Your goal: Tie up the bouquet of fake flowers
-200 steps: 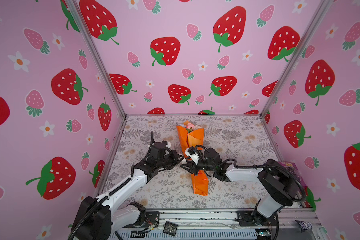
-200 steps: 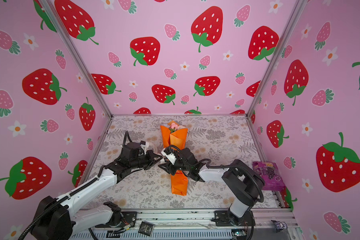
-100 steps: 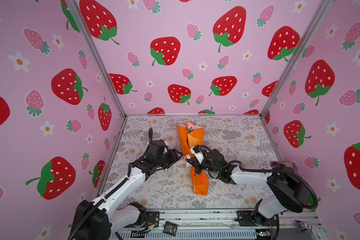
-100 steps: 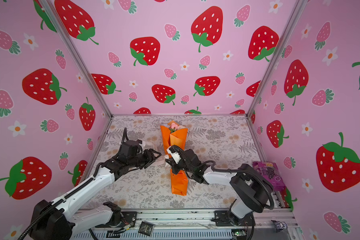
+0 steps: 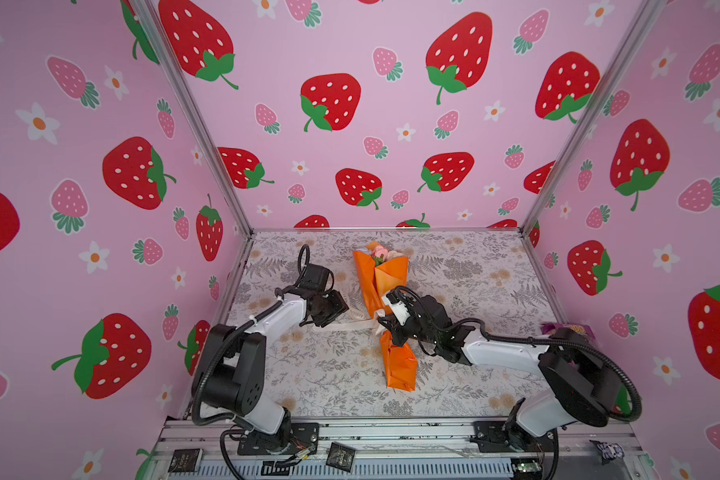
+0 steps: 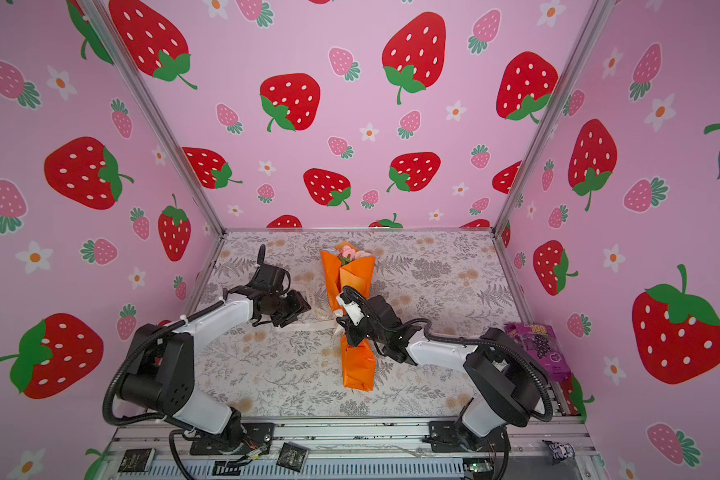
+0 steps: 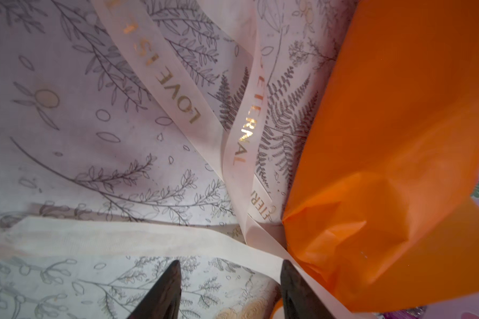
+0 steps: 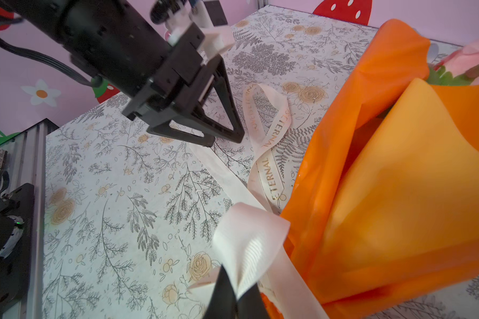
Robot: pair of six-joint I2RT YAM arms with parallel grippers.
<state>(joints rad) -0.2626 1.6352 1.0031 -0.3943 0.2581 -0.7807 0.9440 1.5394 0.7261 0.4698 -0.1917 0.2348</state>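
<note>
**Pinched: cream ribbon point(image 8: 249, 240) at the bouquet point(image 5: 377, 282)**

It lies on the desk point(image 5: 474, 374). At its waist the right claw point(image 8: 234, 292) is pressed together on the ribbon. Left of it, the left claw point(image 7: 230, 265) stands spread.

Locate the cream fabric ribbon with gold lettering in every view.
Top view: cream ribbon on the floral mat, between the left gripper and the orange paper cone's waist.
Top view: same place.
Left wrist: strands fanning out beside the cone, past the open left gripper.
Right wrist: loop pinched in the shut right gripper.
Shared landmark: the orange paper cone.
</note>
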